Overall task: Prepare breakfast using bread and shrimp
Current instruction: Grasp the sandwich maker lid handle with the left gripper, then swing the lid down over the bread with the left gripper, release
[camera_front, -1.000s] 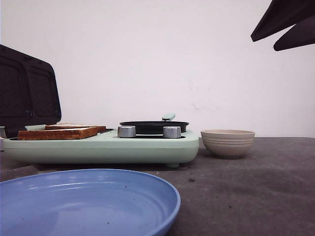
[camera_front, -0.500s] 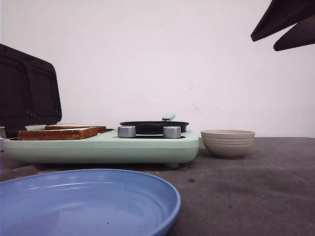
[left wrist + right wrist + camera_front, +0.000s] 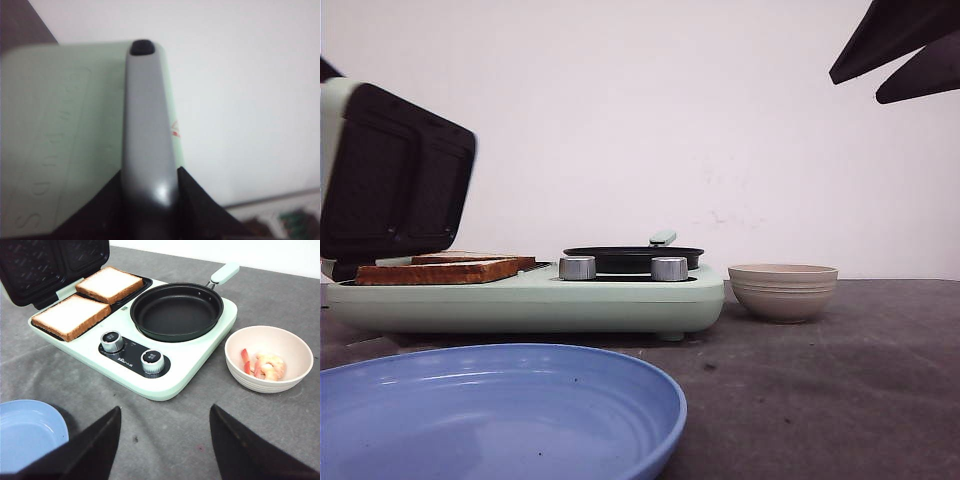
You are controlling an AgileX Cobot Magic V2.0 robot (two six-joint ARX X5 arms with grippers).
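Grey mat, white wall. Left gripper [image 3: 150,200] clamped on lid handle [image 3: 147,125], lid [image 3: 395,170] tilted over bread [image 3: 92,300] directly below. Right gripper [image 3: 165,440] spread, idle.

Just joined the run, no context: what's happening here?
The left hand grips the grey handle of the sandwich maker's lid, and the lid has tipped forward over the bread from where it stood a second ago, so it looks like it is being closed. Two slices lie on the grill plate. The pan is empty; the shrimp sit in the bowl. The right hand hovers open above the table.
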